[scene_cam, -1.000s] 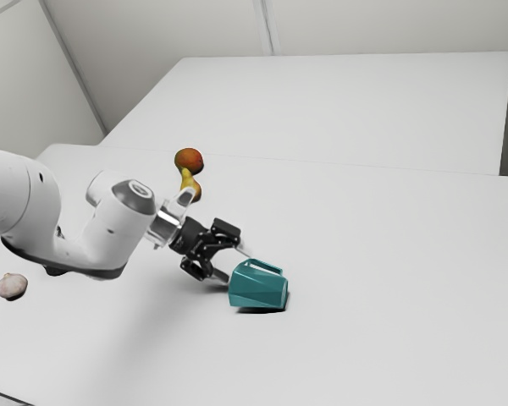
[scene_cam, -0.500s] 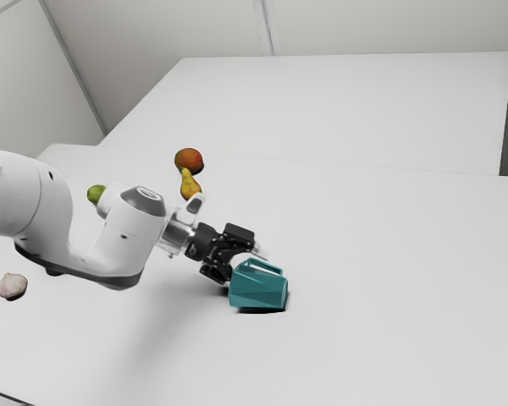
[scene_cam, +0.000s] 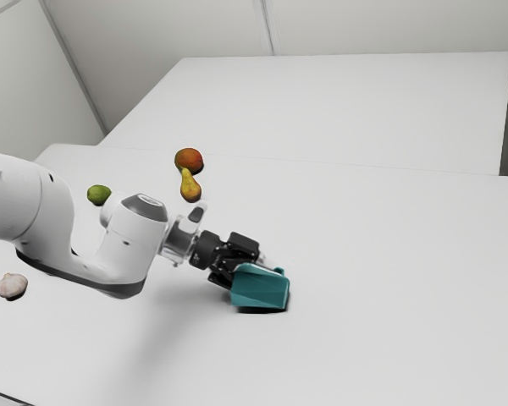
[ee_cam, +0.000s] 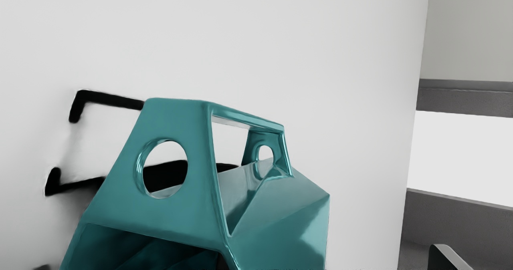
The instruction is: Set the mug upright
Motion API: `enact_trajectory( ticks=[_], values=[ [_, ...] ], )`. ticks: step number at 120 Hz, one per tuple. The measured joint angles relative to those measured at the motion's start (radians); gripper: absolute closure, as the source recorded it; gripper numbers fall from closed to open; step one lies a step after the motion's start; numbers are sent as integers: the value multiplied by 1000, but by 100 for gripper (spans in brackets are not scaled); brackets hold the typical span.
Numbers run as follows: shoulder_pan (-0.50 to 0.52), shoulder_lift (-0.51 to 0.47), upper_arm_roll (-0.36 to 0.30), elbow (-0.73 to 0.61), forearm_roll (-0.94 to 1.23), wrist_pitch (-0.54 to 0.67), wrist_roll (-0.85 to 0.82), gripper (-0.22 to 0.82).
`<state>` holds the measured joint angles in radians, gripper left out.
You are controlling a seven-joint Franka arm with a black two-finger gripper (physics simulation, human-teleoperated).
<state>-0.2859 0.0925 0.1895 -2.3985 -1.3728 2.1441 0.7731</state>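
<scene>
Exterior view: the mug (scene_cam: 261, 289) lies sideways on the near table (scene_cam: 389, 254) — teal, faceted, handle up, mouth toward the exterior view's left — and I have the gripper (scene_cam: 249, 269) there, fingers wide apart.

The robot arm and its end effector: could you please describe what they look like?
The arm has smooth, rounded white links with small dark spots, dark grey trim near the joints and a silvery section at the wrist. The end effector is black and angular, with two fingers, one showing a grey edge.
</scene>
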Motion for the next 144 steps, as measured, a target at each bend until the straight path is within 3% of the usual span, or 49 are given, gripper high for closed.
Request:
enact_trajectory(
  ticks=[23, 52, 67, 99, 144],
  values=[
    [0, -15, -2, -20, -4, -1, 27, 26],
    [0, -20, -2, -21, -5, -1, 52, 58],
    [1, -36, -3, -21, -4, -1, 62, 69],
    [-3, -150, -3, -16, 118, 28, 64, 75],
    [46, -197, 8, 108, 875, 54, -109, 77]
  ],
)
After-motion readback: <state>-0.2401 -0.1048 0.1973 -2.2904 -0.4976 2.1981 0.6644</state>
